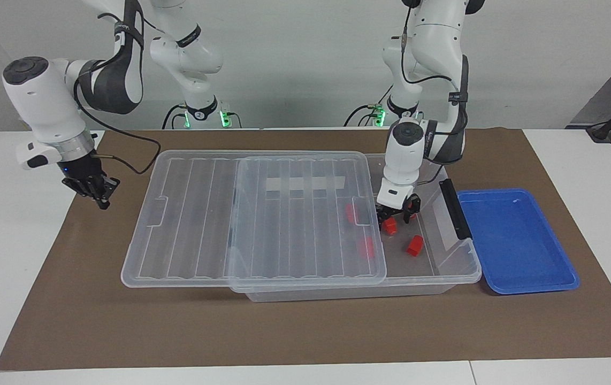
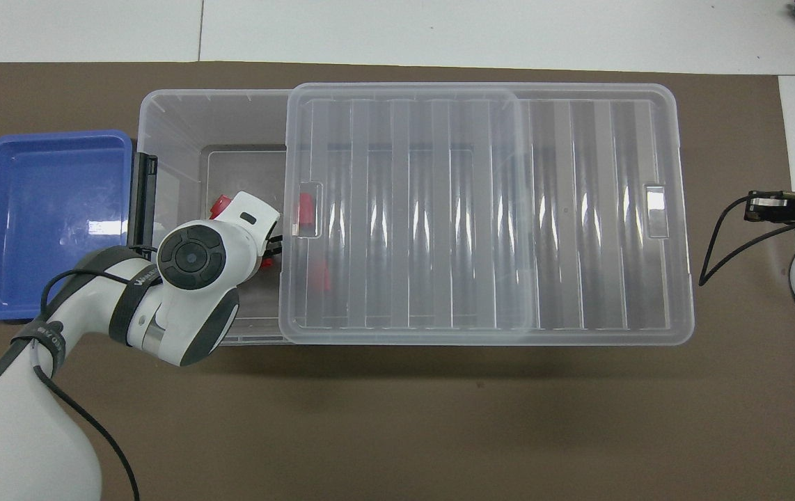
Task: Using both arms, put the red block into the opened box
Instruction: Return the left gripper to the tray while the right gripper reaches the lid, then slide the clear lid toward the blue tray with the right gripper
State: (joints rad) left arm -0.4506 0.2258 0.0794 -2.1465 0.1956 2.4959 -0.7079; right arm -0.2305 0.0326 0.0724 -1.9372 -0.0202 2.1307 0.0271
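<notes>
The clear box (image 1: 460, 267) has its ribbed lid (image 1: 204, 214) slid toward the right arm's end, so the end by the black latch (image 1: 455, 208) is uncovered. My left gripper (image 1: 394, 218) hangs low inside that uncovered end, fingers spread, with a red block (image 1: 389, 226) lying just under them. A second red block (image 1: 414, 245) rests on the box floor close by, and others (image 1: 365, 247) show through the lid. From overhead the left wrist (image 2: 192, 256) hides the gripper. The right gripper (image 1: 97, 193) is shut and empty, waiting over the mat off the lid's end.
A blue tray (image 1: 514, 240) sits beside the box's latch end, toward the left arm's end of the table. A brown mat (image 1: 305, 326) covers the table middle. The lid (image 2: 578, 209) overhangs the box at the right arm's end.
</notes>
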